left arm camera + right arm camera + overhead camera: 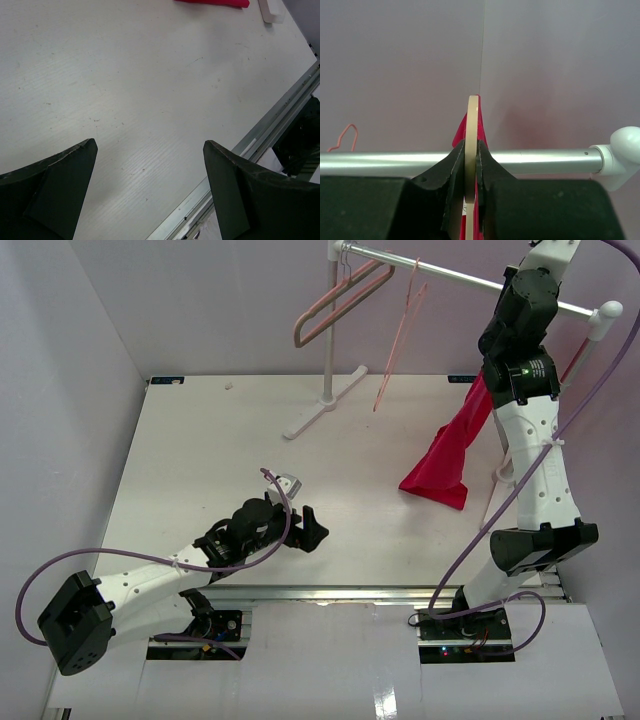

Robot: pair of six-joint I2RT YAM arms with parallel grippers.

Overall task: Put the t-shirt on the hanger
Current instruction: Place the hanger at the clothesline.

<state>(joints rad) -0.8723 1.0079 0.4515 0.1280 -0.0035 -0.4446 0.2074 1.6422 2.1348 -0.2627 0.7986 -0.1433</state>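
Note:
My right gripper (472, 150) is raised to the clothes rail (380, 162) and is shut on the tan wooden hanger (472, 125), seen edge-on between its jaws. The red t-shirt (481, 127) is on the hanger just behind the fingers. In the top view the t-shirt (445, 455) hangs down from under the right arm, its lower hem near or on the table; the hanger and the right gripper are hidden by the arm. My left gripper (305, 525) is open and empty, low over the table (150, 60); its wrist view (150, 150) shows the t-shirt's hem (215, 2).
A white rack (325, 405) carries the metal rail (450, 278) with a thick pinkish-brown hanger (335, 305) and a thin pink wire hanger (400, 340), which also shows in the right wrist view (345, 137). The rail's white end cap (625, 150) is right of my gripper.

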